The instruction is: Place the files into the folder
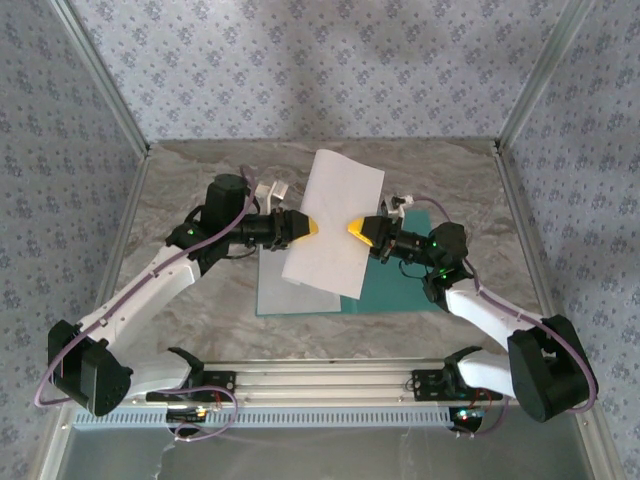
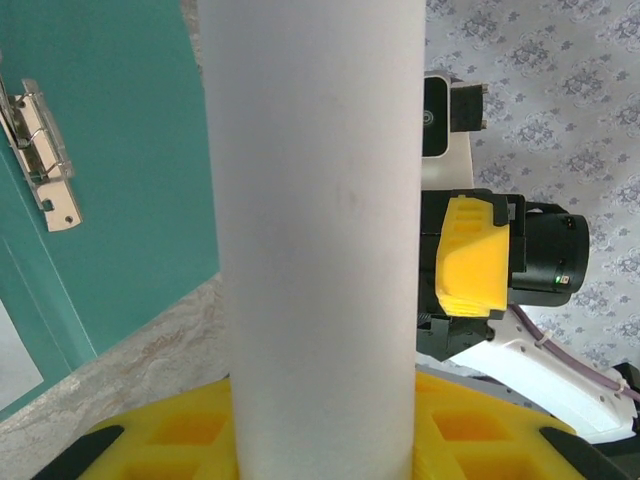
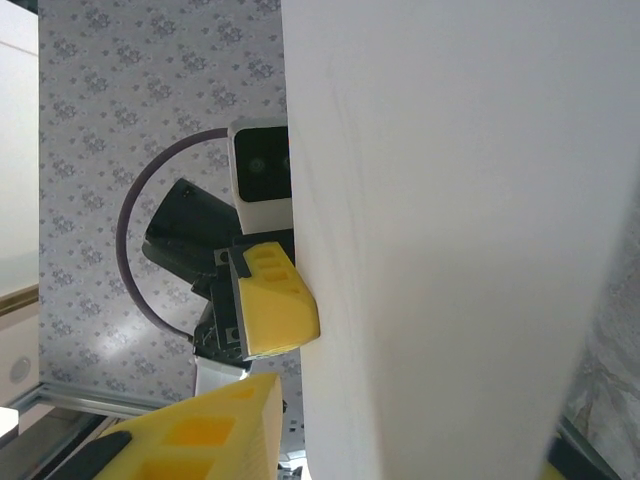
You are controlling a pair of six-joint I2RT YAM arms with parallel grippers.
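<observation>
The white files (image 1: 335,225) hang lifted and tilted over the teal folder (image 1: 400,290), which lies open and flat on the table. My left gripper (image 1: 308,228) holds their left edge, and my right gripper (image 1: 355,230) pinches the right edge opposite it. In the left wrist view the files (image 2: 315,230) rise as a broad white band between the yellow fingers of my left gripper (image 2: 320,440), with the folder (image 2: 110,150) and its metal clip (image 2: 40,150) behind. In the right wrist view the files (image 3: 450,230) sit between my right gripper's (image 3: 410,450) fingers.
The marble-patterned table (image 1: 200,180) is walled by patterned panels on three sides. An aluminium rail (image 1: 320,385) with the arm bases runs along the near edge. Both forearms reach in over the folder from either side.
</observation>
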